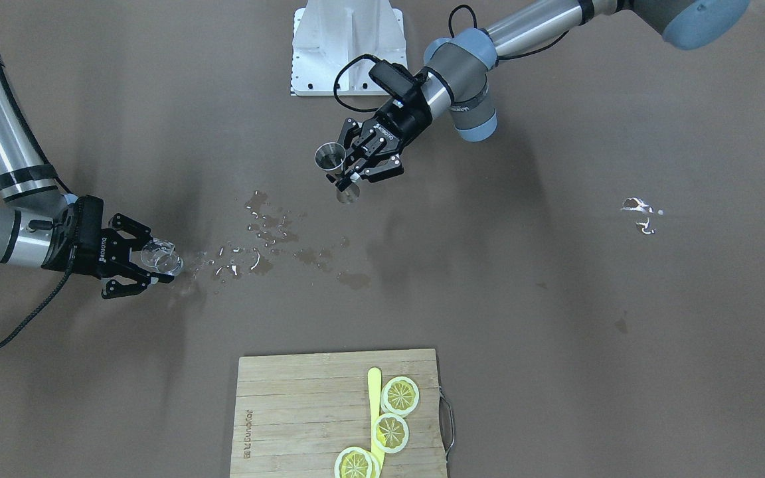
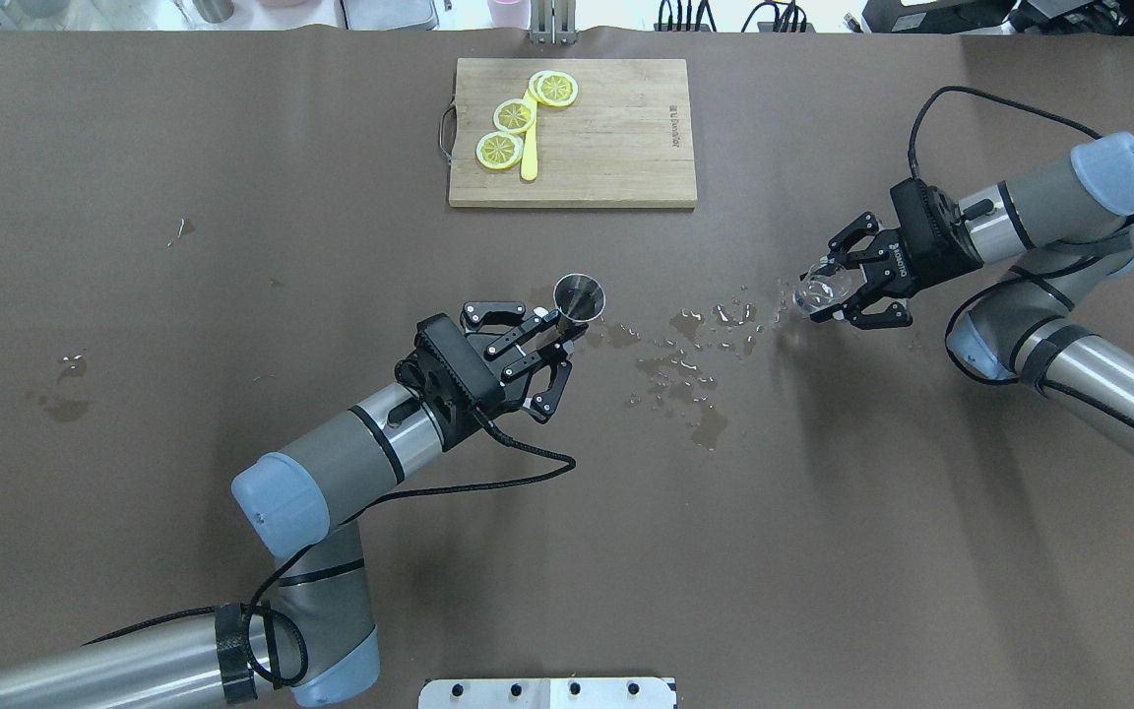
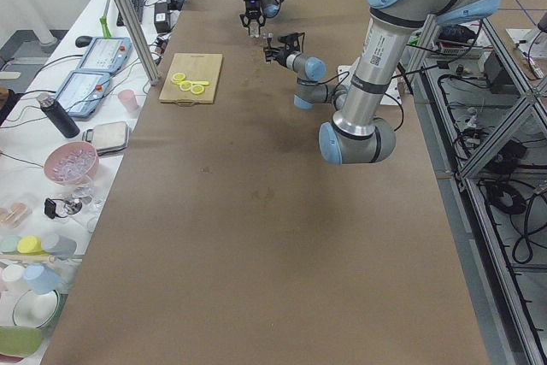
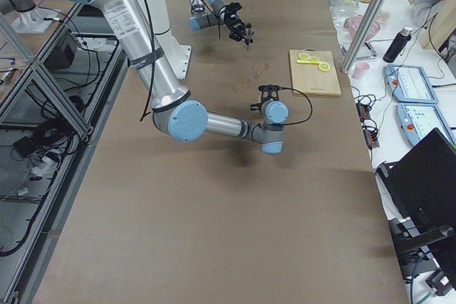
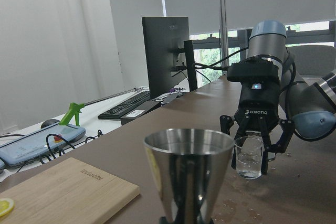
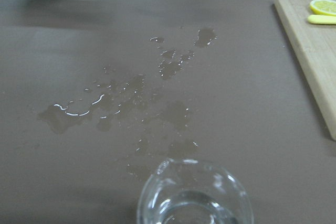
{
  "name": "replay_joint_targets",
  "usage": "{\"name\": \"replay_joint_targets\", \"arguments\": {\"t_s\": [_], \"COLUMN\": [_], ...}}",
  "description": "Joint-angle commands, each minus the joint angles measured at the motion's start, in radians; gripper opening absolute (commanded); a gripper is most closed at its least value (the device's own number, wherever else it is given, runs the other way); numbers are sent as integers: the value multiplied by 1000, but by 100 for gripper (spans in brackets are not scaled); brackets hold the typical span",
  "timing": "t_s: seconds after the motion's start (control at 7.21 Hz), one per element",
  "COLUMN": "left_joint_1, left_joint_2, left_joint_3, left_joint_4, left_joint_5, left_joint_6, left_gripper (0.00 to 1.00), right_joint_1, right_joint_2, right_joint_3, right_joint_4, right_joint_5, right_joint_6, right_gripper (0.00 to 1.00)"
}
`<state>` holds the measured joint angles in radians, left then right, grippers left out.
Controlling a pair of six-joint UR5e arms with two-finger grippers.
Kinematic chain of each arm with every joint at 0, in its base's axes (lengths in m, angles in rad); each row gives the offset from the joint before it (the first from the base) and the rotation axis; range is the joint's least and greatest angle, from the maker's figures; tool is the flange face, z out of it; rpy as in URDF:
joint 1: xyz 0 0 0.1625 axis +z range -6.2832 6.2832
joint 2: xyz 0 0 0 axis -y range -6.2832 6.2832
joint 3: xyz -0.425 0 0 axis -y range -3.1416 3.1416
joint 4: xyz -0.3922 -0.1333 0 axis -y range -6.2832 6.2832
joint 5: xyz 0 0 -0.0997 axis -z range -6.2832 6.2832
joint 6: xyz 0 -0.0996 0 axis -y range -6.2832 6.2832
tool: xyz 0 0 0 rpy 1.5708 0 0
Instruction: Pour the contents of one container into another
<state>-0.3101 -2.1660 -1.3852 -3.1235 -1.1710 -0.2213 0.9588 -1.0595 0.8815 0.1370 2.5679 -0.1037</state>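
Brown matting covers a long desk (image 2: 232,197) where a spill already marks the work. Seen from overhead, scattered puddles of clear liquid (image 2: 695,345) lie near the desk's centre. A pale bamboo cutting board (image 2: 616,148) at 12 o'clock carries three yellow lemon slices (image 2: 515,115) and a yellow plastic knife (image 2: 529,158).

At 9 o'clock of the spill, the left arm's fingers (image 2: 525,347) are clenched on the narrow waist of a conical stainless-steel jigger (image 2: 579,295). It stands upright, mouth up, apparently clear of the desk. At 3 o'clock of the spill, well apart from the jigger, the right arm's fingers (image 2: 872,315) are clamped around a small clear glass cup with a pouring lip (image 2: 816,289). Whether it rests on the matting or hangs just above cannot be told.

The glass cup holds a shallow pool of clear liquid, plain in the right wrist view. Whether the jigger holds anything cannot be made out.

The likeliest trouble from here is a second spill. The jigger's mouth is a small target, and the two vessels have yet to meet. A tilt begun before the lip sits over the steel rim would send liquid onto the matting. The pinch on the jigger's slim waist also looks liable to let it swivel if the glass knocks it. Wet glass may slide between the right fingers once tipped.
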Motion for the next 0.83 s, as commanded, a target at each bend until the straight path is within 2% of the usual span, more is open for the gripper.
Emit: {"name": "replay_joint_targets", "arguments": {"t_s": [0.0, 0.42, 0.69], "left_joint_1": [-3, -7, -7], "left_joint_2": [0, 0, 0], "left_joint_3": [3, 9, 9], "left_joint_4": [-1, -1, -1], "left_joint_5": [-1, -4, -3], "left_joint_6": [19, 19, 19], "left_gripper": [0, 0, 0], "right_joint_1": [59, 93, 72], "right_joint_2": [-17, -147, -166], "right_joint_3": [142, 495, 668], "right_joint_4": [-164, -506, -722], "right_joint_5": [5, -43, -150], "right_joint_6": [-13, -60, -79], "right_gripper": [0, 0, 0]}}
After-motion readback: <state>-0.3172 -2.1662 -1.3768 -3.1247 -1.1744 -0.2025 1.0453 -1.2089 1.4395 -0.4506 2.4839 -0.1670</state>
